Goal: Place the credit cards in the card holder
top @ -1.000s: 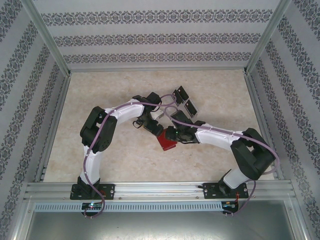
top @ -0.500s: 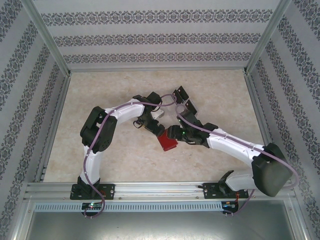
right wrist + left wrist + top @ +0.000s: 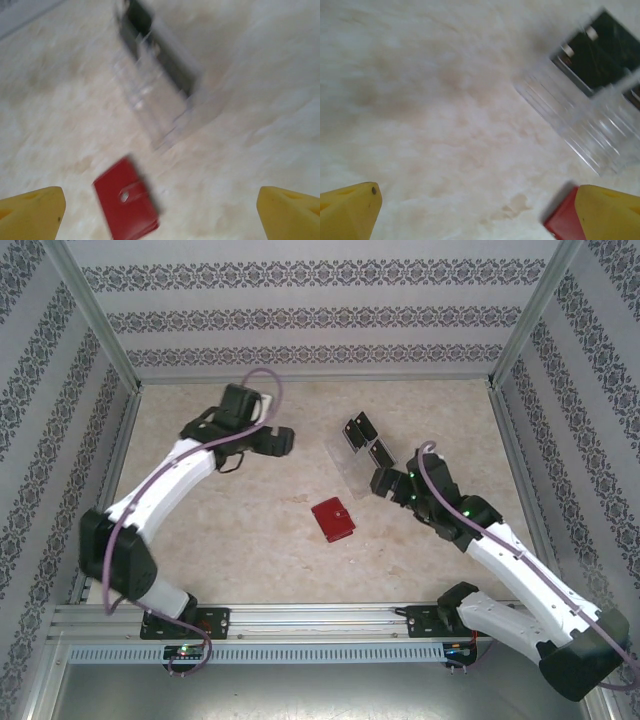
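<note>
With left gripper (image 3: 285, 440) and right gripper (image 3: 378, 482) both spread and empty either side of the shut holder (image 3: 332, 520), cards (image 3: 357, 428) standing in the rack (image 3: 350, 465) just beyond it risk being omitted.

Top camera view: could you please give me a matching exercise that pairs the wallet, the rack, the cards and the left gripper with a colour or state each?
Column one:
1 wallet
2 rack
3 cards
4 left gripper

Column two:
A open, holding nothing
B black
C red, closed
D clear plastic

Pairs: 1-C, 2-D, 3-B, 4-A
</note>
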Available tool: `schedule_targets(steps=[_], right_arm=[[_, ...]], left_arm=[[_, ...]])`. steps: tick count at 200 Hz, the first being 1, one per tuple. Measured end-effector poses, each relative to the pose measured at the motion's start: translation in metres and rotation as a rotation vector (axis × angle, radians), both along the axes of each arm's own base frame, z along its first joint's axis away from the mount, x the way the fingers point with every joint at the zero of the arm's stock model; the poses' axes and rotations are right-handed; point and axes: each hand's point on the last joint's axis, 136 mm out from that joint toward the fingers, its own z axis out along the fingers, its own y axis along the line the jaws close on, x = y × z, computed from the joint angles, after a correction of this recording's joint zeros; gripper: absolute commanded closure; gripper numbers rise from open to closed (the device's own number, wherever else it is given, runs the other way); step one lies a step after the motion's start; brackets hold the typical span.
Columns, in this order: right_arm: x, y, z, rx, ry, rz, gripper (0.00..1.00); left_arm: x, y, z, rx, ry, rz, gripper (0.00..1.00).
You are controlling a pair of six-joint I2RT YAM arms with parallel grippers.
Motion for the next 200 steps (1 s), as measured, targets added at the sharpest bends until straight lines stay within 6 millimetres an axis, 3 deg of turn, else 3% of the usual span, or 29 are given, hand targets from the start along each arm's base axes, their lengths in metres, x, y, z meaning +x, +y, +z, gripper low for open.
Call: schedule_targets(steps=[23,45,73,91,110,124,144,165,200], right_arm=[[0.024,-0.048,0.030,-0.169,-0.143,-0.149,0.02],[0.039,-0.096,0.042,-0.337,-0.240,-0.282,0.02],[0.044,-0.157,0.028,-0.466,-0.226,-0.454,0.02],[0.045,-0.182,-0.003,-0.520,-0.179,-0.502,0.02],[0.047,-0.185,-0.044,-0.565,-0.119,-0.470,0.02],[0.050,-0.182,-0.071,-0.583,-0.081,-0.427,0.02],[0.055,-0.177,-0.095,-0.584,-0.079,-0.383,0.02],[0.063,-0.171,-0.106,-0.577,-0.099,-0.341,0.02],[0.083,-0.156,-0.095,-0.543,-0.202,-0.270,0.02]], left_arm=[[-0.012,0.046,0.021,0.027,-0.161,0.136,0.00],[-0.027,0.084,0.015,0.086,-0.292,0.239,0.00],[-0.041,0.137,-0.012,0.171,-0.352,0.380,0.00],[-0.044,0.170,-0.031,0.193,-0.355,0.473,0.00],[-0.049,0.190,-0.056,0.219,-0.349,0.518,0.00],[-0.049,0.192,-0.073,0.229,-0.339,0.512,0.00],[-0.045,0.191,-0.094,0.236,-0.326,0.490,0.00],[-0.039,0.190,-0.112,0.243,-0.320,0.481,0.00],[-0.032,0.186,-0.145,0.233,-0.317,0.465,0.00]])
